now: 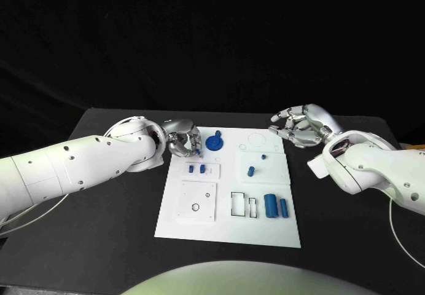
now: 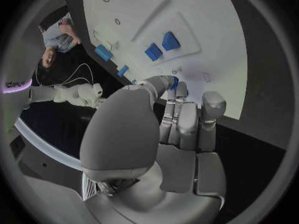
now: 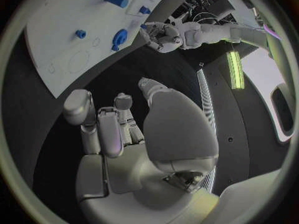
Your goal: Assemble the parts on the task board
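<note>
The white task board [image 1: 177, 224] lies in the middle of the black table. My left hand [image 1: 183, 140] hovers at its far left corner, just beside a round blue part [image 1: 214, 144]. Its thumb and a finger [image 2: 167, 87] pinch a small blue part [image 2: 175, 81], mostly hidden. My right hand [image 1: 301, 125] is off the board's far right corner, fingers curled in with nothing in them [image 3: 118, 129]. Two small blue pieces [image 1: 196, 167] stand near the left hand, two more [image 1: 252, 170] at mid-board. Two blue cylinders [image 1: 276, 206] lie at the near right.
A square plate with a round hole [image 1: 196, 200] and narrow rectangular slots [image 1: 241, 204] take up the board's near half. Round outlines [image 1: 257, 140] mark its far right corner. A white cable [image 1: 22, 215] runs along the left arm.
</note>
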Robot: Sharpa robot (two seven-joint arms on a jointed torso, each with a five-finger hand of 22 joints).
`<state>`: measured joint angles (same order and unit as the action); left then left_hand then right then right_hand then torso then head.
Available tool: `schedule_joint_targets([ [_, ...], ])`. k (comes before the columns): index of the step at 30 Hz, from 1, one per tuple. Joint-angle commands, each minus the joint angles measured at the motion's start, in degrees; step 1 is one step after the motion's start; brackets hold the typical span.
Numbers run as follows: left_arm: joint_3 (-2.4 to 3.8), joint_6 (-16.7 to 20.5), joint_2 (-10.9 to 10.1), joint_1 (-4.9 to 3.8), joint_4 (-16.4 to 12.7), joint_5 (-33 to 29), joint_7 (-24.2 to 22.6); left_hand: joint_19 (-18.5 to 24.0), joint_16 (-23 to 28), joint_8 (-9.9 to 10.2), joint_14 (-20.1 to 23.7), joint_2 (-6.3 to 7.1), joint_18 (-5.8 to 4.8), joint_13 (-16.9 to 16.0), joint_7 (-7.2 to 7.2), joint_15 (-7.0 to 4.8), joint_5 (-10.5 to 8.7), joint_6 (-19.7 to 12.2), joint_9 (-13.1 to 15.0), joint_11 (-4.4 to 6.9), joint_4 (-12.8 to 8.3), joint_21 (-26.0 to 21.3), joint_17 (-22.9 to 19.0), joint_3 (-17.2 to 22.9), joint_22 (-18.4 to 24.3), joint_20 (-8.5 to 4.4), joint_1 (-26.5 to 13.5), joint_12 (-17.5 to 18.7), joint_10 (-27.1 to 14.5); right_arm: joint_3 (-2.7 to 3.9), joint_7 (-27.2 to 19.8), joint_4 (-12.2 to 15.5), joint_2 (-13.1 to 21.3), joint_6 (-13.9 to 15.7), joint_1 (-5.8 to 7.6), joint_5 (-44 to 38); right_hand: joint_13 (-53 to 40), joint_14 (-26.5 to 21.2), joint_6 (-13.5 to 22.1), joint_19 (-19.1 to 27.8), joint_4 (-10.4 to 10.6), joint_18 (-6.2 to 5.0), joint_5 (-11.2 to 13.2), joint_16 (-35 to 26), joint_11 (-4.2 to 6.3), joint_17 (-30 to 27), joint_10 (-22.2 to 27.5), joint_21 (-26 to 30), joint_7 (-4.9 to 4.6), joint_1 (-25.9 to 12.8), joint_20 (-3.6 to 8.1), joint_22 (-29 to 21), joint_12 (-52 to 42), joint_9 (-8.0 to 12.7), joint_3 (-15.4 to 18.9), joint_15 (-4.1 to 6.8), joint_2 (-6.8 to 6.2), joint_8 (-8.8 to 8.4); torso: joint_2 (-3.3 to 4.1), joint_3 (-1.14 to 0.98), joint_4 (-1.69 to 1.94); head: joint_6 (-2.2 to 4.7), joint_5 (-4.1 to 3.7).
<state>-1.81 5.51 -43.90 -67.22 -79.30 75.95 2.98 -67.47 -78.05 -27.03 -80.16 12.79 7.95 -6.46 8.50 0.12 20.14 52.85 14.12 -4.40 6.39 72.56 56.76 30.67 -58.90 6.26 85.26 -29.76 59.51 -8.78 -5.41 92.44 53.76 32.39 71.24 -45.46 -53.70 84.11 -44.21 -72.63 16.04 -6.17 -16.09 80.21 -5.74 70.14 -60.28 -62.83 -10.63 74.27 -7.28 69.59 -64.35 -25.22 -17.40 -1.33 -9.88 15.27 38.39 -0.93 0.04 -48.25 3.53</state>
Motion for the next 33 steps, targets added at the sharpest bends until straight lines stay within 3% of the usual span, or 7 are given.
schedule_joint_targets([
  [1, 0.05, -1.53, 0.11, 0.01, 0.13, -1.56, 0.17, 0.35, -0.16, 0.39, -0.27, 0.05, -0.75, 0.08, -0.04, 0.19, -0.1, 0.53, -0.06, -0.03, -0.43, 0.17, -0.11, -0.03, 0.01, 0.1, -0.53, 0.38, 0.58, 0.0, -0.18, 0.02, 0.0, -0.68, -0.05, -0.32, -0.04, -0.39, 0.4, 0.23, 0.41, -0.39, -0.15, -0.13, 0.0, 0.08, 0.37, 0.21, 0.06, 0.03, -0.11, 0.06, 0.03, -0.06, -0.01, -0.06, 0.75, 0.27, 0.02, -0.03, -0.09, -0.05, 0.03],
  [10, 0.02, -1.84, 0.89, 0.15, 1.06, -1.29, 0.11, 0.35, -0.16, 0.39, -0.27, 0.05, -0.75, 0.08, -0.04, 0.19, -0.1, 0.53, -0.06, -0.03, -0.43, 0.17, -0.11, -0.03, 0.01, 0.1, -0.53, 0.38, 0.58, 0.0, -0.16, 0.02, -0.03, -0.69, -0.05, -0.32, 0.06, -0.4, 0.41, 0.23, 0.37, -0.41, -0.18, -0.18, 0.01, 0.03, 0.42, 0.37, 0.06, 0.01, -0.11, -0.01, 0.0, -0.08, 0.15, -0.06, 0.85, 0.35, -0.02, -0.11, -0.05, -0.18, 0.12],
  [33, -0.26, -3.85, 2.53, 0.79, 2.53, -1.07, 0.19, 0.51, -0.14, 0.51, -0.24, 0.03, -0.71, 0.09, -0.07, 0.18, -0.14, 0.6, -0.07, -0.01, -0.45, 0.08, -0.24, -0.03, 0.15, 0.12, -0.69, 0.58, 0.67, 0.0, -0.19, 0.11, -0.04, -0.69, -0.05, -0.33, 0.06, -0.4, 0.41, 0.23, 0.37, -0.41, -0.18, -0.18, 0.01, 0.03, 0.42, 0.37, 0.06, 0.01, -0.11, -0.01, 0.0, -0.08, 0.15, -0.06, 0.85, 0.35, 0.03, -0.04, -0.05, -0.4, -0.03],
])
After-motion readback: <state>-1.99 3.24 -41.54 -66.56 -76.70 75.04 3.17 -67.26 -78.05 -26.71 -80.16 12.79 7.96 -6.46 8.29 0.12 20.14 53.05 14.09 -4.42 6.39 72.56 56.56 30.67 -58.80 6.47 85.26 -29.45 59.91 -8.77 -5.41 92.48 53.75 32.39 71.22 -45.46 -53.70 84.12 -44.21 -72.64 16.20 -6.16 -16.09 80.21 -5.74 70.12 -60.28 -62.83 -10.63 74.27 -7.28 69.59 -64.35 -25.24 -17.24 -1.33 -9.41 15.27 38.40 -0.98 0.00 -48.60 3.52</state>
